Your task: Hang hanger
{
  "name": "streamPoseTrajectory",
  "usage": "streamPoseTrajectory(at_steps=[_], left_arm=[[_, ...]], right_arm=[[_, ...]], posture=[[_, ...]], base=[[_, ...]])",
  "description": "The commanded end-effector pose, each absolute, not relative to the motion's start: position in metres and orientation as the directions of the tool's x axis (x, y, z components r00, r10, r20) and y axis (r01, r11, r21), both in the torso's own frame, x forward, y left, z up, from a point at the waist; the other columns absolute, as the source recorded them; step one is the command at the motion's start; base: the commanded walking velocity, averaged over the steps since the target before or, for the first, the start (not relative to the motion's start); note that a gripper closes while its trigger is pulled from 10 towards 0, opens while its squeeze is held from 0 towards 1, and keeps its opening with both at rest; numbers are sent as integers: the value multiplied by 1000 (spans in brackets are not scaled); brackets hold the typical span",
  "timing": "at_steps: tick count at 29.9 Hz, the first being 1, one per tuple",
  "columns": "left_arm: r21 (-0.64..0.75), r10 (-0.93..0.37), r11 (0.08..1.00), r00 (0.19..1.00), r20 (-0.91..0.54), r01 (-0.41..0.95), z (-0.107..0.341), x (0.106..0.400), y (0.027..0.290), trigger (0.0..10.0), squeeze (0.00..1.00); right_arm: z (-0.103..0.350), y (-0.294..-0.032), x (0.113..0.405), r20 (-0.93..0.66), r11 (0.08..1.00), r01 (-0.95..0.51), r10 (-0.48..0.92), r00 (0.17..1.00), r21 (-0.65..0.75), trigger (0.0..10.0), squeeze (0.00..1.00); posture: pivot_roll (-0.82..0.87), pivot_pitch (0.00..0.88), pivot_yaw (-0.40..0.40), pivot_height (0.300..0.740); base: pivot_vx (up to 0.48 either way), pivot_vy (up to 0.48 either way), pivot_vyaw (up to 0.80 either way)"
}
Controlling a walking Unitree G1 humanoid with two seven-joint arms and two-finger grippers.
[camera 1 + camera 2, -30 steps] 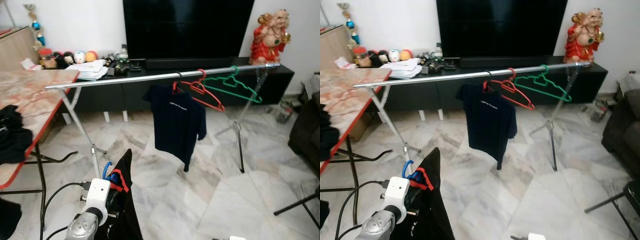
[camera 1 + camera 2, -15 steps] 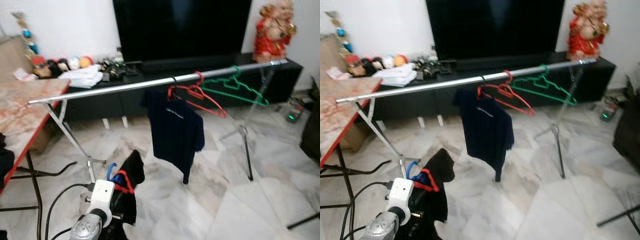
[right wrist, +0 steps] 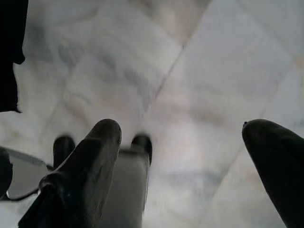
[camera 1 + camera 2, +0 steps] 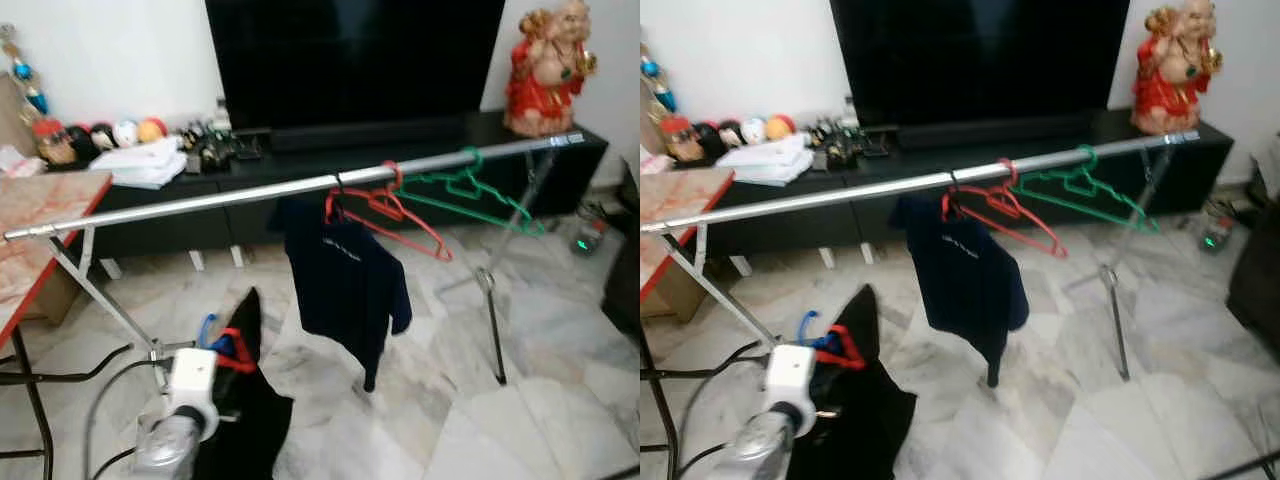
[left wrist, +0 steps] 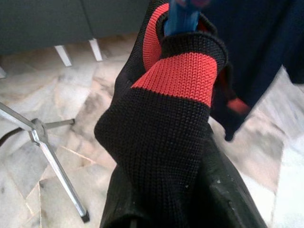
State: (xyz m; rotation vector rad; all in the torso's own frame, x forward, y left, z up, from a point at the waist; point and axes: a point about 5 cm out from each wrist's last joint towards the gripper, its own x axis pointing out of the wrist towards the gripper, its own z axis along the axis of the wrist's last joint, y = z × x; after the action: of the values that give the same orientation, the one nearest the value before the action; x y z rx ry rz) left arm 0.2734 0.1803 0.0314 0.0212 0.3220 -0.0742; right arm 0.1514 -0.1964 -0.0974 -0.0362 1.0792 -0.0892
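A long silver rail crosses the room on two stands. On it hang a navy T-shirt, a bare red hanger and a bare green hanger. Low at the front left, my left gripper is shut on a blue hanger that carries a black garment with a red collar. The garment covers its fingers. It stays below the rail, left of the T-shirt. My right gripper is open over the marble floor, with nothing between its fingers.
Behind the rail are a black TV on a low black cabinet, a red figurine and small clutter. A red-edged table stands at the left. Rail stand legs splay on the floor. Something dark is at the right edge.
The whole picture has shifted because the camera moved, so the table now lies further left in view. My left gripper still holds the blue hanger with the black garment.
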Motion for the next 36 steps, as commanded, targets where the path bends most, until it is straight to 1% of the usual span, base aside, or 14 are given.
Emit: streamPoseTrajectory(at_steps=[1, 6, 9, 18, 20, 22, 28, 36], left_arm=[[23, -28, 999, 954, -300, 37, 37, 276, 193, 10000, 0], [19, -26, 999, 954, -298, 34, 38, 277, 193, 10000, 0], [16, -24, 999, 955, -297, 30, 39, 277, 192, 10000, 0], [15, -2, 1000, 955, -296, 6, 39, 277, 195, 10000, 0], [18, 4, 1000, 955, -297, 2, 39, 277, 195, 10000, 0], [16, 3, 1000, 955, -298, 2, 38, 276, 195, 10000, 0], [38, 8, 999, 955, -298, 3, 38, 275, 195, 10000, 0], [53, 24, 999, 958, -286, -9, 40, 276, 195, 10000, 0]], right_arm=[[-97, -181, 157, -874, 999, 18, -41, 484, -37, 10000, 0], [-96, -179, 160, -869, 1000, -5, -23, 494, -29, 10000, 0], [-95, -178, 161, -867, 1000, -17, -8, 498, -19, 10000, 0], [-96, -179, 160, -870, 999, -40, 16, 492, -5, 10000, 0], [-96, -180, 159, -870, 999, -34, 16, 493, 0, 10000, 0], [-96, -181, 158, -872, 1000, -5, 21, 488, 21, 10000, 0], [-95, -187, 158, -872, 1000, 1, 15, 489, 18, 10000, 0], [-94, -191, 159, -871, 1000, -25, 23, 491, 13, 10000, 0]], posture=[[43, 0, 43, 740], [38, 0, 42, 740], [42, 0, 39, 740], [47, 0, 34, 740], [47, 0, 33, 740], [47, 0, 31, 740], [52, 0, 23, 740], [41, 3, 18, 740]], base=[[480, 0, 0], [418, 0, 0], [480, 0, 448], [395, 0, 800], [0, 0, 800], [0, 0, 0], [0, 0, 0], [0, -438, 0]])
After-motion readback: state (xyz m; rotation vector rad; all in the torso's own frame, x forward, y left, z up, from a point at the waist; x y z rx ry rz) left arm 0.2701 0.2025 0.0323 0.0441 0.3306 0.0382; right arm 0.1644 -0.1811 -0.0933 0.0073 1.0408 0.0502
